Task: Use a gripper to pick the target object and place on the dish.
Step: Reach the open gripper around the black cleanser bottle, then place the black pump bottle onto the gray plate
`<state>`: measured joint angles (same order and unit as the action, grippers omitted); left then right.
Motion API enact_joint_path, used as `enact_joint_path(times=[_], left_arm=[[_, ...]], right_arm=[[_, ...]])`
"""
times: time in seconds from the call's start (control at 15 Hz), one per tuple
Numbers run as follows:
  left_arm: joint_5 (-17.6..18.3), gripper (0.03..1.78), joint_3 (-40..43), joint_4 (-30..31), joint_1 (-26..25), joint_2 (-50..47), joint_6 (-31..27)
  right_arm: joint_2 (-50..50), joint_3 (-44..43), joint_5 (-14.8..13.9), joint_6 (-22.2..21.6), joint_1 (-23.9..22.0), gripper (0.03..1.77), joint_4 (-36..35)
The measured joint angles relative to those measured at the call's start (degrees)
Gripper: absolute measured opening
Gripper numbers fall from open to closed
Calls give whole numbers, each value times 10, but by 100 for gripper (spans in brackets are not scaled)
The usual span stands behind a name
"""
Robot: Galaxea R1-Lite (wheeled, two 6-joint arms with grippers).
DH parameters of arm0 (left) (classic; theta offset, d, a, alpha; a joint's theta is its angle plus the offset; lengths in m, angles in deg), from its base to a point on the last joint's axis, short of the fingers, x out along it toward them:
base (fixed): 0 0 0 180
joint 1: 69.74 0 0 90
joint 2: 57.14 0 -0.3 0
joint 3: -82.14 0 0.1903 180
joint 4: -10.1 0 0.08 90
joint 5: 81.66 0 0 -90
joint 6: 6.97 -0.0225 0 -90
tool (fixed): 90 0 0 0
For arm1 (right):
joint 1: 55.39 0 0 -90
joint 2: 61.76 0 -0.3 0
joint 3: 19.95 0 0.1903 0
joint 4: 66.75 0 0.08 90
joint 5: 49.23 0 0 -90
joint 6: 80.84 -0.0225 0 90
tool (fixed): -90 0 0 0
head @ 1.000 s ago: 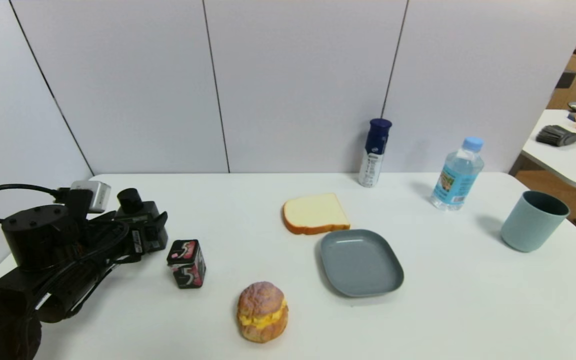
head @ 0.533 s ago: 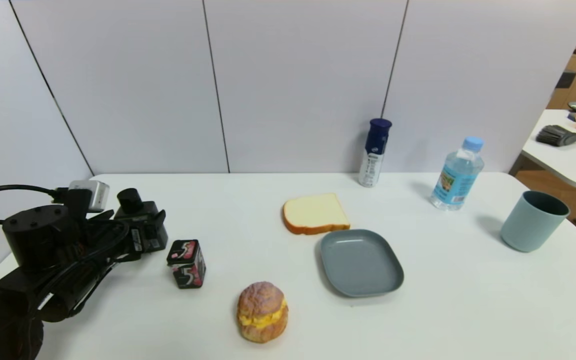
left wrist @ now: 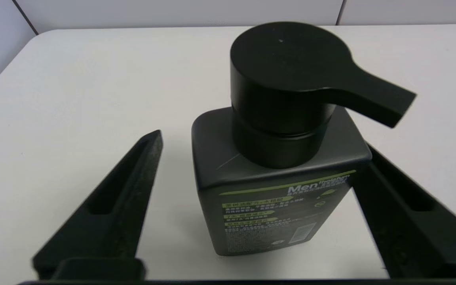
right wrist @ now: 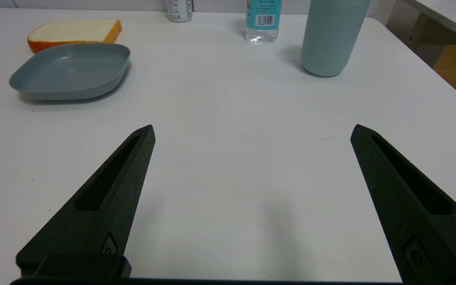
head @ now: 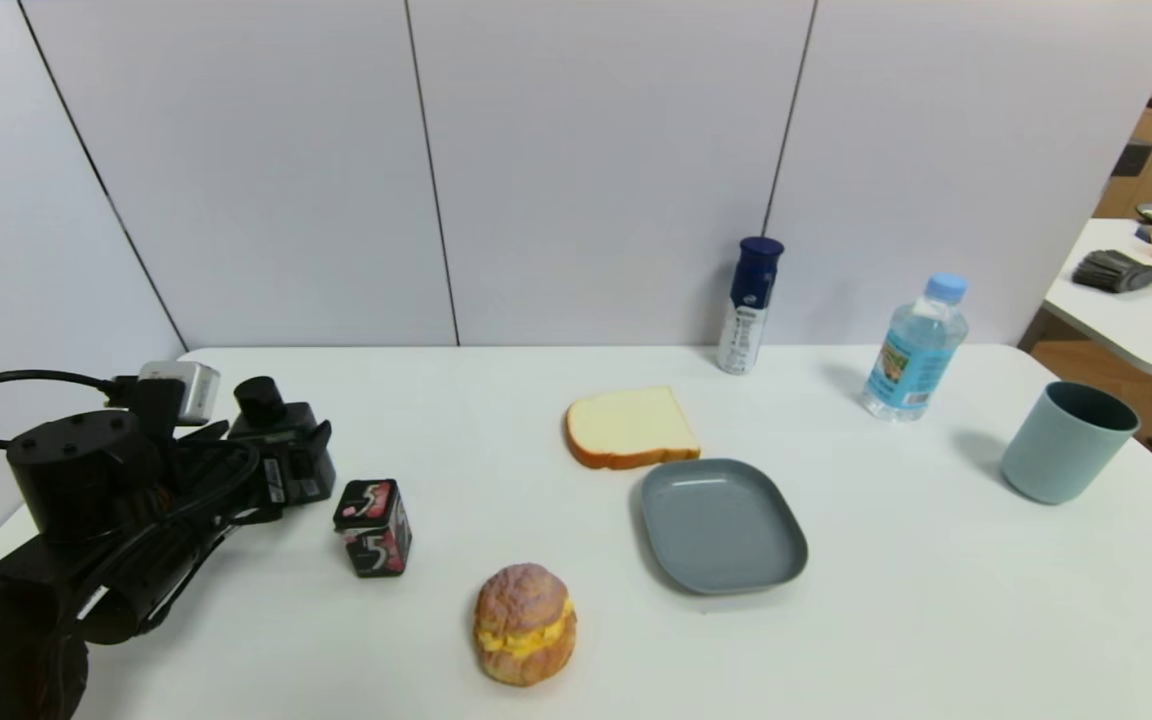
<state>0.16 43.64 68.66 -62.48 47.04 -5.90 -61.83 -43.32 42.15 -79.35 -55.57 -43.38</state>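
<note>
- White tabletop (head: 556, 520) sits in front of pale grey wall panels.
- At the far left of the tabletop, the left gripper (left wrist: 257, 158) is low, with its fingers on both sides of the small dark bottle (left wrist: 279, 186).
- One finger (left wrist: 402, 221) is right against the bottle; the other finger (left wrist: 109, 213) has a gap beside it, so the gripper is open, not squeezing.
- The bottle stands upright on the tabletop, just beside the black-and-pink gum box (head: 373, 527).
- The grey-blue dish (head: 721, 525) is well apart, near the middle, touching the bread slice (head: 631, 427).
- A cream puff (head: 524, 623) lies in front, between the gum box and the dish.
- The right gripper (right wrist: 251, 134) hangs wide open over bare tabletop.
</note>
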Motion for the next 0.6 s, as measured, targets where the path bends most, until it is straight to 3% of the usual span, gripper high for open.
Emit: enact_joint_path(times=[0.13, 0.2, 0.6], left_arm=[[-3, 118, 0, 0, 0, 2, 0], [-3, 111, 0, 1, 0, 3, 0], [-7, 110, 0, 7, 0, 7, 1]], right_arm=[[0, 0, 0, 0, 0, 171, 0], [0, 0, 0, 0, 0, 171, 0], [0, 0, 0, 0, 0, 171, 0]])
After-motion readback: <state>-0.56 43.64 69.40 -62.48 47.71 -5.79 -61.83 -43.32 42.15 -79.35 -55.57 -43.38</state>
